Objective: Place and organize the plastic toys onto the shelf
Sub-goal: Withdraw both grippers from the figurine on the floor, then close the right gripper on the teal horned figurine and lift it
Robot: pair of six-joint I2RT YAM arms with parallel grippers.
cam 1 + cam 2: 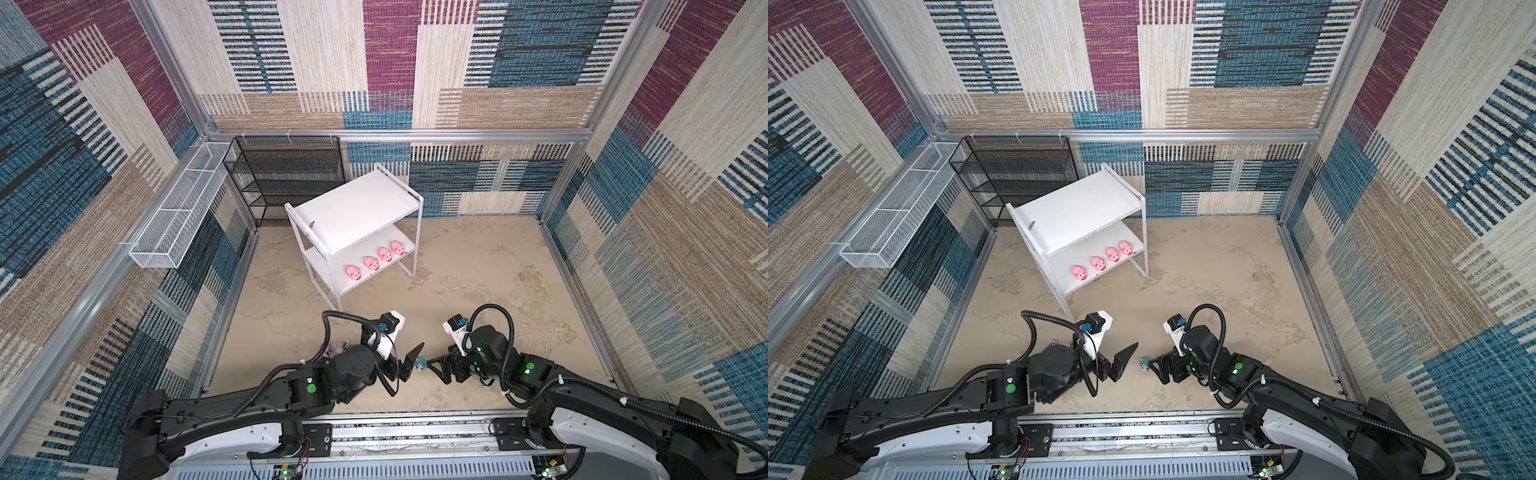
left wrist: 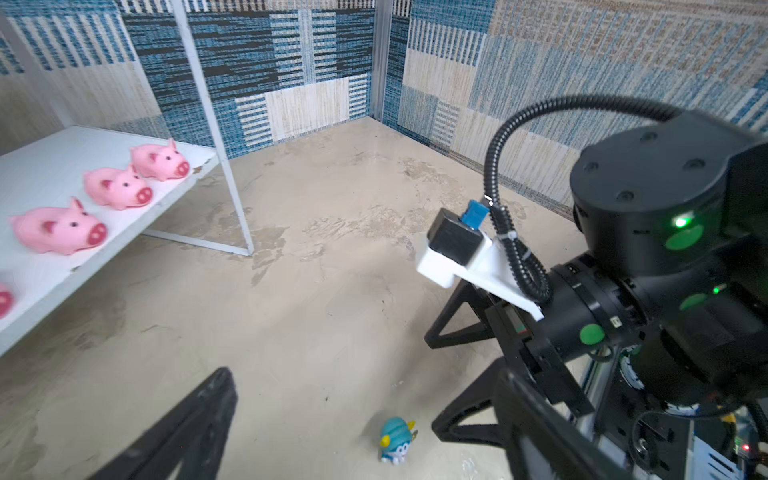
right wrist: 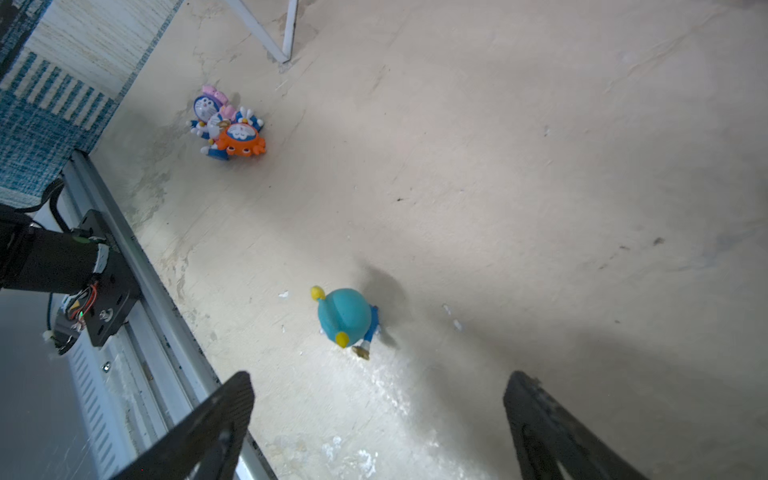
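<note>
We see four pink pigs [image 1: 371, 263] standing in a neat row on the bottom board of the white shelf [image 1: 357, 208]. They are shiny and round, with red snouts, small black eyes and pointy ears. They all face out of the open front of the shelf.

The blue-hood toy [image 3: 345, 318] stands upright on the tan floor [image 1: 478, 291], out in front of the shelf and well apart from it. Its hood is round and blue-green with two yellow knobs. The little body under it is blue and white.

Three more toys [image 3: 228, 124] lie in a heap on the floor near the shelf's front leg, touching each other. One has an orange hood and one has a pink hood. We cannot tell the hood of the third. Their faces are white and blue.

The left gripper [image 1: 1128, 361] and the right gripper [image 3: 379, 376] are on either side of the blue-hood toy. Each one has its fingers spread wide apart with nothing between them, and neither touches the toy.

Behind the shelf stands a black mesh rack [image 1: 286, 178]. A long white wire basket [image 1: 174, 216] hangs on the wall beside the rack.
</note>
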